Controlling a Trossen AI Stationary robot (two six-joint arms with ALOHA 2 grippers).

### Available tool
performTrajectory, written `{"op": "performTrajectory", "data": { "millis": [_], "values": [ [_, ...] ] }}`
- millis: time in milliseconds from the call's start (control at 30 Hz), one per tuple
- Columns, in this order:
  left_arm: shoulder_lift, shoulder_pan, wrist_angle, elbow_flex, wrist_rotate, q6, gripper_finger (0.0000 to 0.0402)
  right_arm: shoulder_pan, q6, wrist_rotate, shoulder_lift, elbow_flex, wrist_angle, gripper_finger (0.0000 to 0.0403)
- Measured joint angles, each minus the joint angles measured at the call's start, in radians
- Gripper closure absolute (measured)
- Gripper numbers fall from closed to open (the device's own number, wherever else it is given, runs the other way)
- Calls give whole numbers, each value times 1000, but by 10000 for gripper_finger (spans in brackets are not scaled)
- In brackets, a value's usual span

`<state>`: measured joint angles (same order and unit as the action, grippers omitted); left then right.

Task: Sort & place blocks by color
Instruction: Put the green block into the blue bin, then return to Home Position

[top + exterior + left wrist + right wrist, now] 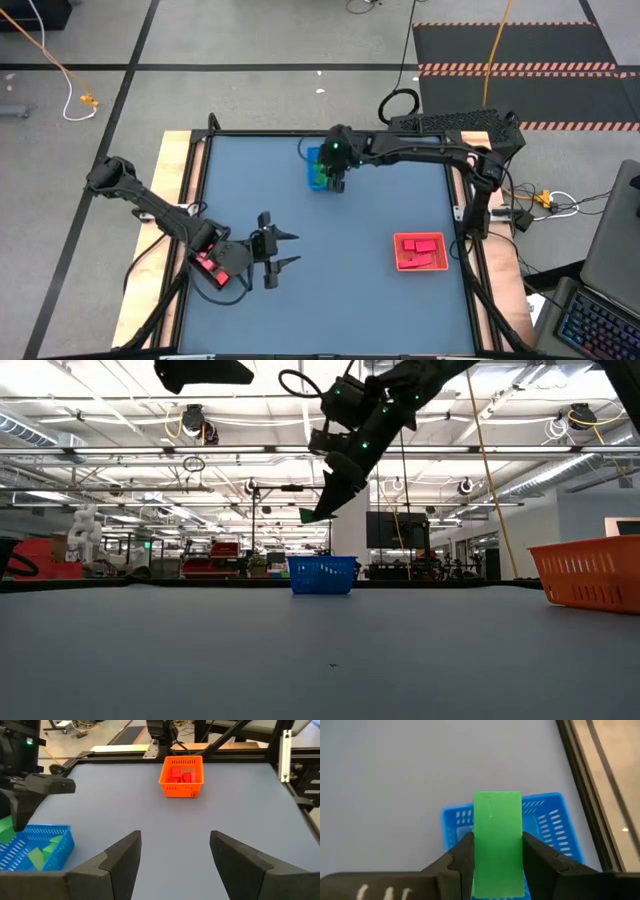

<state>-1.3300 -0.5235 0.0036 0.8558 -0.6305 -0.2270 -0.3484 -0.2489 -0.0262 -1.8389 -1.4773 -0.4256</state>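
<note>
My right gripper [338,180] hovers over the blue tray [316,168] near the table's far edge, shut on a green rectangular block [497,815]. In the low view the gripper [322,508] hangs well above the blue tray [322,574]. Other green blocks [42,854] lie in that tray. Red blocks [418,247] lie in the red tray [402,262] at the right. Pink blocks [207,262] lie in the black tray [228,272] at the near left. My left gripper [285,250] is open just right of the black tray, above bare table. My right gripper pinches the green block by its two long sides [479,850] between both fingers [462,852], which point down from above and lie along the block. The block is lifted clear and hangs over the blue tray [555,820], its free end [497,800] sticking out past the fingertips.
The blue-grey tabletop [330,300] is bare between the trays. A black frame rail [465,235] runs along the table's edges. In the left wrist view the red tray [181,776] sits ahead of the open left gripper [175,837].
</note>
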Motion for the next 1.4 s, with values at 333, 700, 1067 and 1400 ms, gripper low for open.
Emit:
{"op": "performTrajectory", "data": {
  "millis": [333, 700, 1067, 1400],
  "values": [
    [17, 77, -2, 0, 2, 51, 163, -46, 39, -28, -5, 93, 126, 286],
    [137, 174, -91, 0, 68, 115, 163, -48, 52, 148, -5, 169, 243, 104],
    [208, 323, -75, 0, 245, 244, 163, -5, 116, 30, 83, 171, 149, 65],
    [180, 532, -33, 0, 437, 279, 163, 130, 207, -76, 294, 171, 52, 88]
  ]
}}
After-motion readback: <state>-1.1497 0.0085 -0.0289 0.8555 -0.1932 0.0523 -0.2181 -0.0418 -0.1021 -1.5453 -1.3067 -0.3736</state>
